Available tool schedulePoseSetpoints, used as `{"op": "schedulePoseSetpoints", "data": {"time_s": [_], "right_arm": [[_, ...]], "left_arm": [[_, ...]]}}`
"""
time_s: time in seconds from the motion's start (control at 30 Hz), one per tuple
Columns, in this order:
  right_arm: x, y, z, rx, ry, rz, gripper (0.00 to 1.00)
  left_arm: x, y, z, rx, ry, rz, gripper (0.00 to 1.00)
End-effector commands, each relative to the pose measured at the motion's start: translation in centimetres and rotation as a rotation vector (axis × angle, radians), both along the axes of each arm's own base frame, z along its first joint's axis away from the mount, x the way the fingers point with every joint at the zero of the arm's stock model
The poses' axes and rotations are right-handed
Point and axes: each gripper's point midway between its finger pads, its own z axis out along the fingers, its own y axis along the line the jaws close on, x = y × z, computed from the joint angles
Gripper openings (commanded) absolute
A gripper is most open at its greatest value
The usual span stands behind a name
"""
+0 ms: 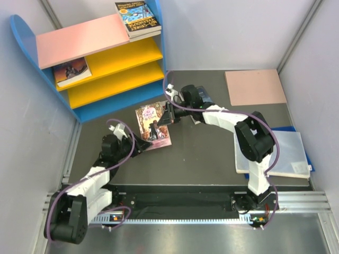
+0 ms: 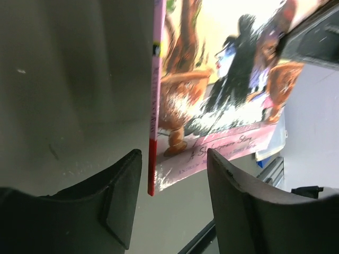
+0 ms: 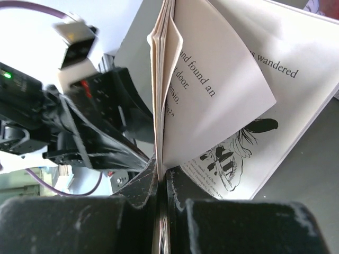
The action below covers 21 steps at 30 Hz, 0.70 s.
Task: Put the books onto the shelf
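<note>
thin pink-purple paperback book (image 1: 151,124) sits below the blue-sided shelf (image 1: 21,39), page edge pinched tight in the right gripper (image 3: 161,182). left gripper (image 2: 174,182) stands half-wide astride the near spine corner, apparently not touching it. spine runs straight away from it, shelf beyond to the far left.

The left arm (image 1: 90,182) and the right arm (image 1: 228,119) are built alike: smooth white link shells between bulky, rounded black joint housings. A thin purple cable (image 1: 131,145) loops loosely along the left arm, and a second purple cable (image 1: 277,151) runs along the right arm. Small lit indicators glow beside each black base. The left gripper (image 2: 174,164) has matte black, curved fingers (image 2: 124,201) with flat inner pads. The right gripper (image 3: 161,174) is black plastic too, speckled with pale scuffs.
</note>
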Motion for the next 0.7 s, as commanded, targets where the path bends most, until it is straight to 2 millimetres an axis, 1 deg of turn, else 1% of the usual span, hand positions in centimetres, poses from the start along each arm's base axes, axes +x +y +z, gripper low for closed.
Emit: {"op": "schedulePoseSetpoints", "data": {"time_s": [0.0,0.1,0.23,0.3,0.33,0.37,0.43,0.47,0.5,0.53,0.6,0.63,0.67], "right_arm": [[0.6,0.5,6.5,0.123,-0.13,0.02,0.0],[0.6,0.4,6.6,0.127,-0.128,0.02,0.0],[0.2,0.4,6.6,0.137,-0.118,0.037,0.0],[0.1,0.3,6.5,0.14,-0.115,0.037,0.0],[0.0,0.3,6.5,0.141,-0.115,0.04,0.0],[-0.1,0.2,6.3,0.138,-0.111,0.04,0.0],[-0.2,0.2,6.2,0.137,-0.109,0.043,0.0],[-0.3,0.1,5.8,0.132,-0.1,0.044,0.0],[-0.4,0.1,5.6,0.129,-0.1,0.046,0.0],[-0.4,0.1,5.4,0.126,-0.098,0.045,0.0],[-0.4,-0.1,4.9,0.118,-0.091,0.041,0.0],[-0.5,-0.1,4.7,0.116,-0.091,0.042,0.0],[-0.4,-0.3,4.4,0.11,-0.086,0.038,0.01]], "left_arm": [[1.5,-0.9,1.9,0.009,-0.099,-0.02,0.55],[1.4,-1.8,2.0,0.009,-0.108,-0.037,0.53],[1.5,-2.4,2.4,0.016,-0.133,-0.05,0.5],[1.7,-2.4,3.0,0.01,-0.158,-0.048,0.46],[1.8,-2.4,3.3,0.01,-0.169,-0.045,0.43],[1.9,-2.4,3.9,0.006,-0.19,-0.045,0.35],[2.0,-2.4,4.6,0.007,-0.208,-0.043,0.24],[2.2,-2.3,5.4,0.004,-0.229,-0.037,0.18],[2.3,-2.3,5.7,0.006,-0.235,-0.034,0.08],[2.5,-2.2,6.4,0.011,-0.244,-0.023,0.0],[2.7,-2.0,7.0,0.026,-0.253,-0.021,0.0],[3.1,-2.0,8.2,0.031,-0.273,-0.015,0.0],[2.9,-1.9,8.1,0.042,-0.249,-0.014,0.0]]}}
